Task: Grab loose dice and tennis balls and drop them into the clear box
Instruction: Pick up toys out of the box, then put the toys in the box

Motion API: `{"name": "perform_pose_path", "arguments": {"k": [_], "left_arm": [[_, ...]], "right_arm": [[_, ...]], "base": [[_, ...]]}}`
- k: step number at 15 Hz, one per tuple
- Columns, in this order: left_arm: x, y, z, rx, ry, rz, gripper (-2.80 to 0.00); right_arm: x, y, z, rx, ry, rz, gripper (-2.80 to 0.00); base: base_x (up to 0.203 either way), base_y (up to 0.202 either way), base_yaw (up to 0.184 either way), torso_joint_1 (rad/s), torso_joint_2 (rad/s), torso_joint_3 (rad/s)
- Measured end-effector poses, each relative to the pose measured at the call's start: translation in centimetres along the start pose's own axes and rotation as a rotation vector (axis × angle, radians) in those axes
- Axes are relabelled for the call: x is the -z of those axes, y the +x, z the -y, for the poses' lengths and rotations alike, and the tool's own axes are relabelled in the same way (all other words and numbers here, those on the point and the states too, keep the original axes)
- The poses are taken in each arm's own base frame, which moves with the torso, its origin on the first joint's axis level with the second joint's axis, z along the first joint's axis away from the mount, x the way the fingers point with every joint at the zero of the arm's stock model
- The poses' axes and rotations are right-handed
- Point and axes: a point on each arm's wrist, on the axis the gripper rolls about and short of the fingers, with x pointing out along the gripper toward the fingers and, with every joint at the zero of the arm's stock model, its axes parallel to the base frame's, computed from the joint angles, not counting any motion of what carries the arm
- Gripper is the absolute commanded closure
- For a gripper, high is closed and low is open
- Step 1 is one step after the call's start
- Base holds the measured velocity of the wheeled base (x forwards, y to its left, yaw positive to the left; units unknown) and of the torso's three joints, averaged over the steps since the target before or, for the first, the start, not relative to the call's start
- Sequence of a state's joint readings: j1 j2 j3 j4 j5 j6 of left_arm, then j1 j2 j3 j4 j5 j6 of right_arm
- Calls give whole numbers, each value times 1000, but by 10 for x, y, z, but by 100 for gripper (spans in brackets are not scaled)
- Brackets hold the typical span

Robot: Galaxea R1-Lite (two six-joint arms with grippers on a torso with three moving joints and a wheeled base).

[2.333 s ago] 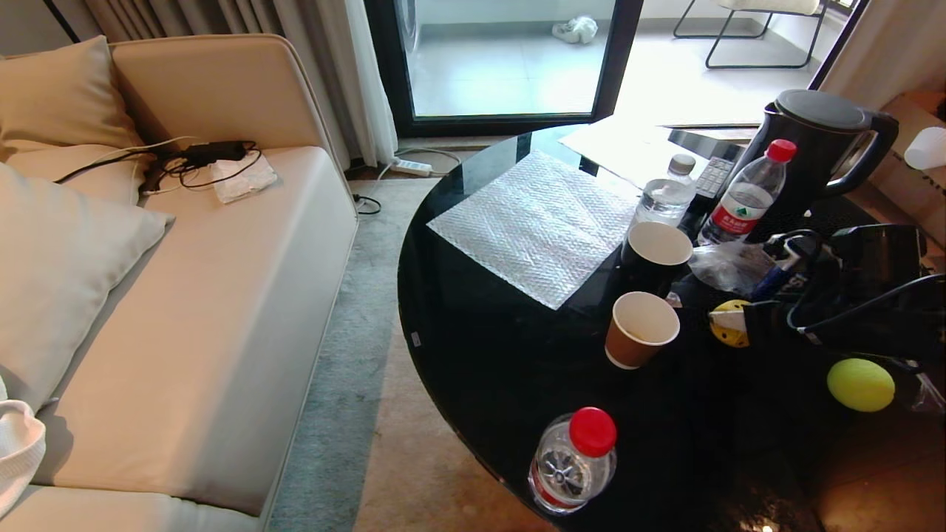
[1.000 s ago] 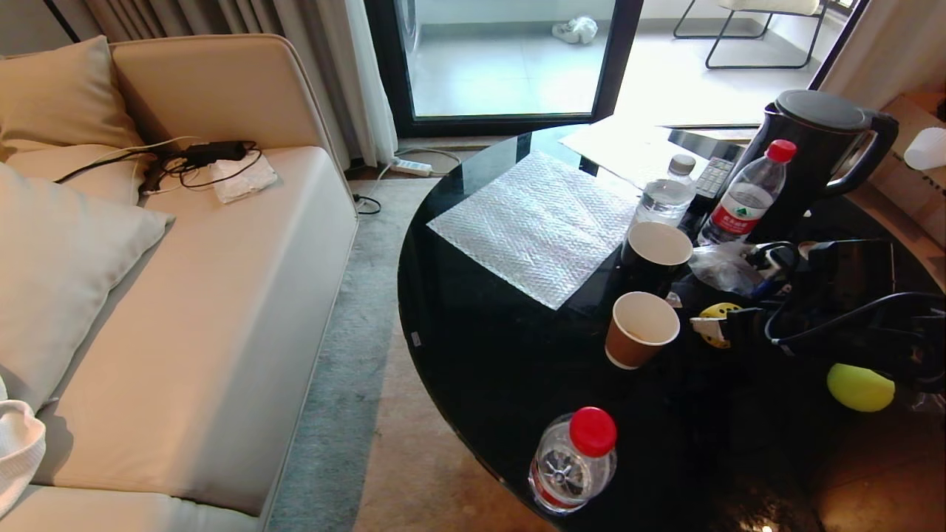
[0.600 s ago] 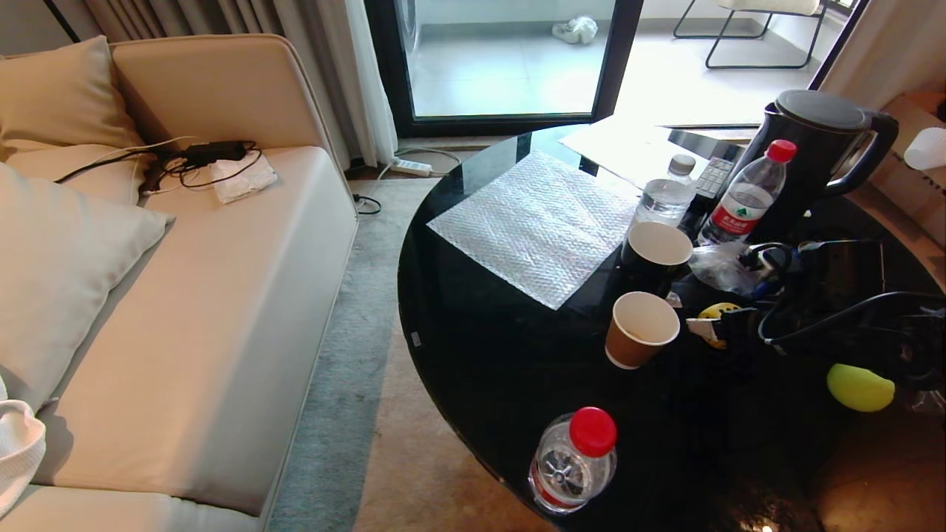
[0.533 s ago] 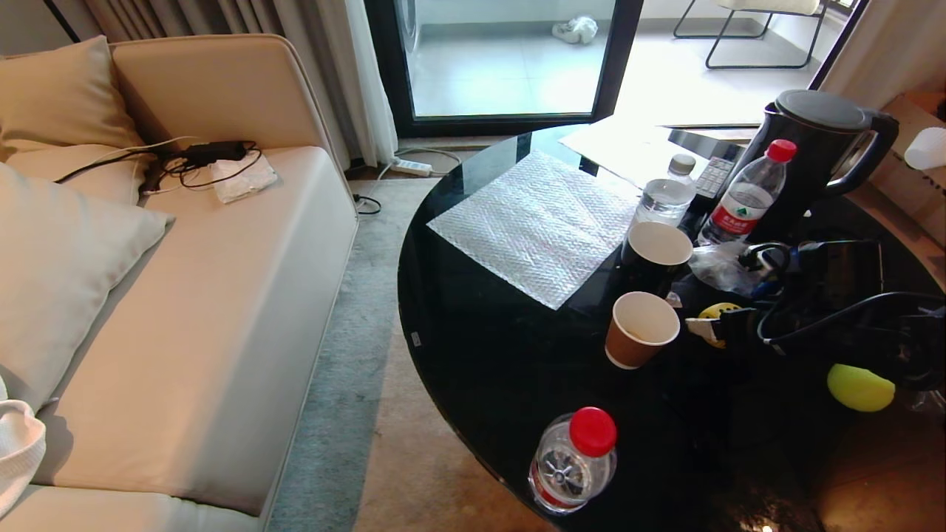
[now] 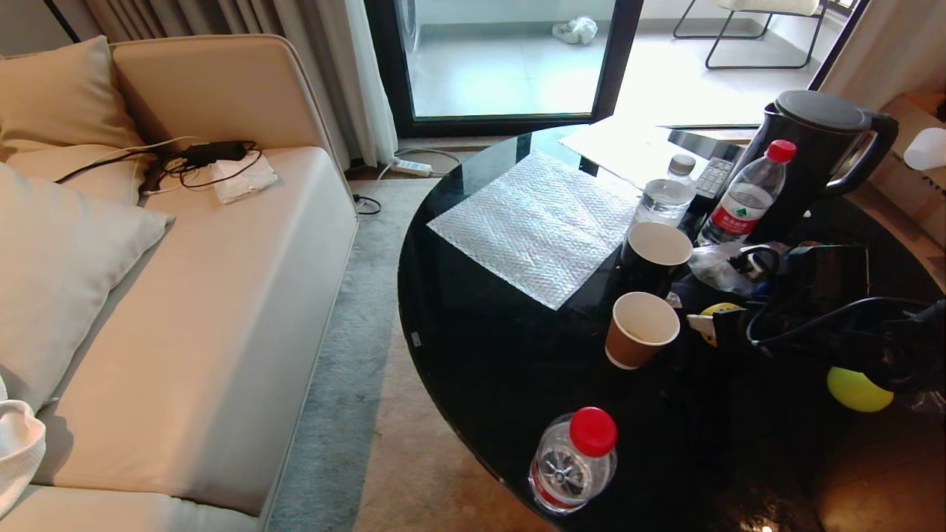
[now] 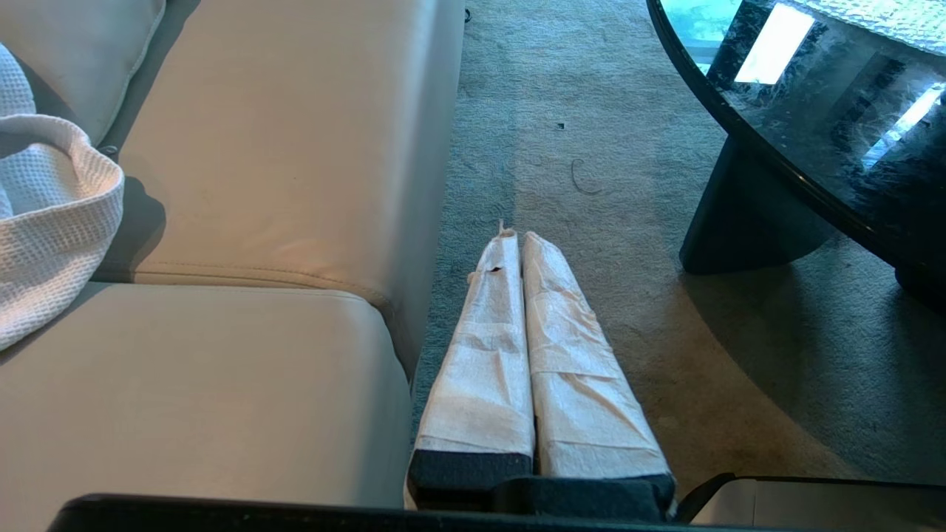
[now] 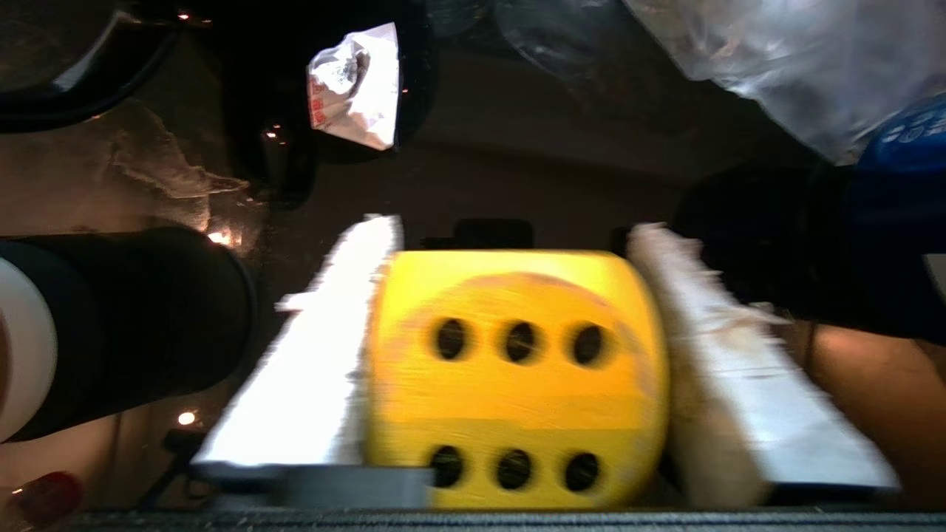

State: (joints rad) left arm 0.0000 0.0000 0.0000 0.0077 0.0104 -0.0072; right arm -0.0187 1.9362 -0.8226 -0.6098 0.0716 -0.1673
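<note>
Since the earlier frame my right arm has moved down over the glossy black tabletop [image 5: 473,325], now covering most of the yellow die [image 7: 517,377] in the head view. Between the right pincer [image 7: 510,355] fingers sits that die, a smooth round-cornered cube with six black dots facing me; both tape-wrapped white fingers [image 7: 318,369] press its flanks, part-way spread. Just left of the pincer stands a brown paper cup [image 5: 641,329]; behind it, near my elbow, lies a fuzzy tennis ball [image 5: 857,389]. My left pincer [image 6: 515,244] hangs over the carpet [image 6: 628,185] beside the sofa [image 6: 259,185], its wrapped fingers pressed together, empty.
</note>
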Motion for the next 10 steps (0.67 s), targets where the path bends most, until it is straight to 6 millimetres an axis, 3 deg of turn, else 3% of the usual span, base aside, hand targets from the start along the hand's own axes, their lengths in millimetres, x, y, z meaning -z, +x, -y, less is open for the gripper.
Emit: {"name": "perform_pose_path", "arguments": {"k": [6, 10], "left_arm": [[0, 0, 0, 0, 0, 0, 0], [0, 0, 0, 0, 0, 0, 0]], "right_arm": [[-2, -13, 0, 11, -15, 0, 0], [-3, -62, -2, 35, -19, -16, 0]], "base": [[0, 0, 0, 0, 0, 0], [0, 0, 0, 0, 0, 0]]}}
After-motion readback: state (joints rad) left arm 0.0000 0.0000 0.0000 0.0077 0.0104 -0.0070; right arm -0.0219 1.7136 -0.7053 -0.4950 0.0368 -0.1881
